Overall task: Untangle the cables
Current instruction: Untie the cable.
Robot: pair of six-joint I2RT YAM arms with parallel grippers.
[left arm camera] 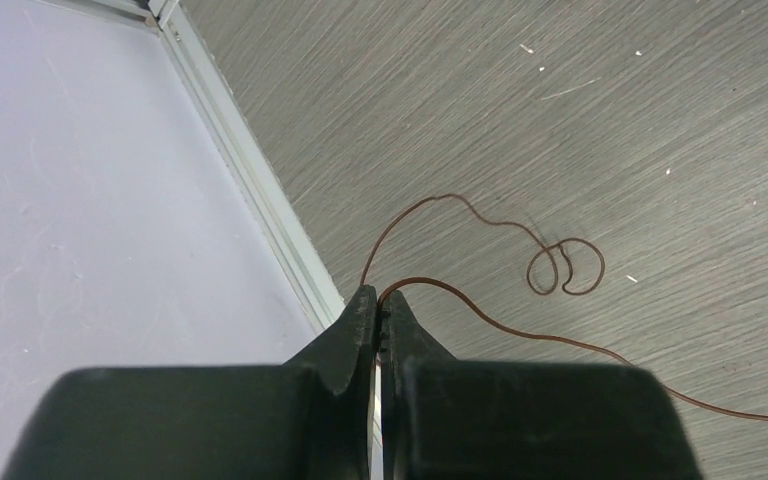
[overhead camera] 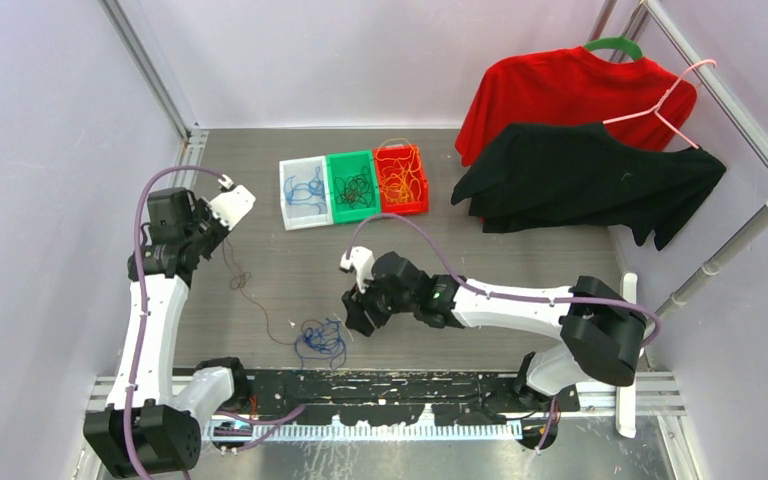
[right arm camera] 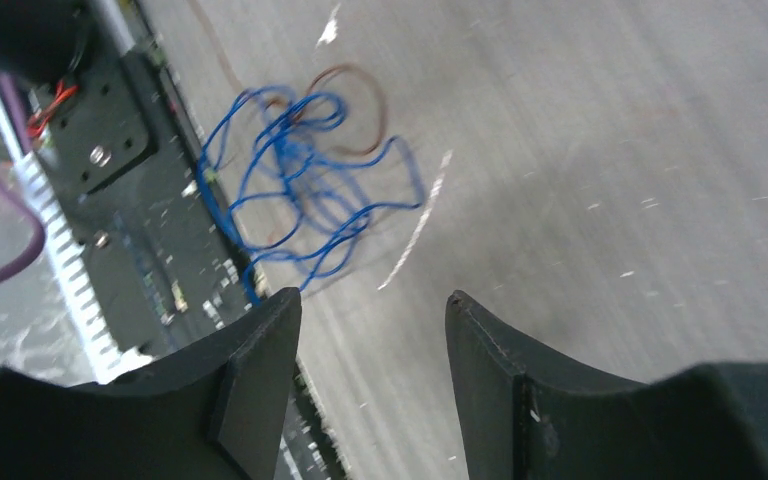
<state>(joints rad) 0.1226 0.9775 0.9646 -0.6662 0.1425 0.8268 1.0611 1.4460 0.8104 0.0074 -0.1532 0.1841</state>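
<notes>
A thin brown cable (left arm camera: 560, 268) is pinched between the tips of my left gripper (left arm camera: 380, 295), which is shut on it. The cable hangs from the raised left gripper (overhead camera: 218, 232) and trails across the table as the brown cable (overhead camera: 250, 290) toward a blue cable clump (overhead camera: 320, 342) near the front edge. In the right wrist view the blue clump (right arm camera: 295, 170) has a brown loop running through it. My right gripper (right arm camera: 372, 295) is open with nothing between its fingers. It hovers just right of the clump, right gripper (overhead camera: 353, 310).
At the back stand three bins: a white bin (overhead camera: 287, 195) with blue cables, a green bin (overhead camera: 352, 155) with dark ones, a red bin (overhead camera: 401, 208) with orange ones. A red shirt (overhead camera: 560, 90), a black shirt (overhead camera: 580, 180) and a pink hanger (overhead camera: 675, 100) hang back right.
</notes>
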